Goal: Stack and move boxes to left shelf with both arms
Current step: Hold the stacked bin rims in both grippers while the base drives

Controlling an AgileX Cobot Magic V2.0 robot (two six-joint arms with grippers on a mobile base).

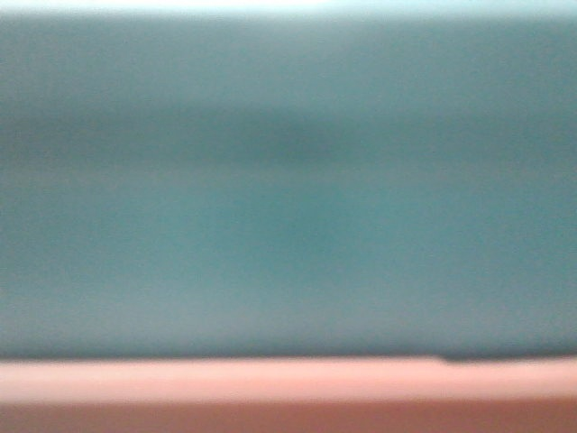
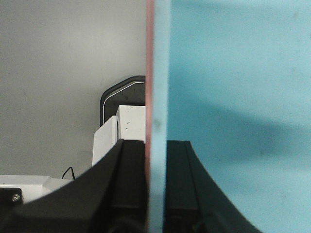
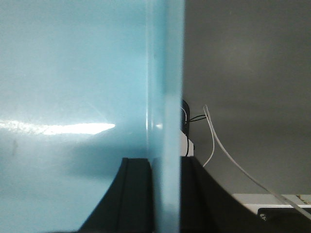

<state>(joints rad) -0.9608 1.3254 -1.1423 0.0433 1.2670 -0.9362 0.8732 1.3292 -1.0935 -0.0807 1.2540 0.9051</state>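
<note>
Exterior front-facing view shows the blue tub (image 1: 288,180) filling the frame and the pink tub (image 1: 288,388) along the bottom, so I judge them stacked. My left claw (image 2: 156,160) and right claw (image 3: 165,174) each clamp a tub wall. No shelf shows, so delivery remains.

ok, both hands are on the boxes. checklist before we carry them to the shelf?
1. Left hand closed on the walls of pink box and blue box together: ok.
2. Right hand closed on the blue box wall: ok.
3. Pink wall inside the right hand's grip: cannot tell, none shows there.
4. Boxes stacked: ok, blue sits directly above pink in the front view.
5. Path to shelf: cannot tell, the blue box fills the front view.
6. White cable clear of the right hand: cannot tell.
</note>
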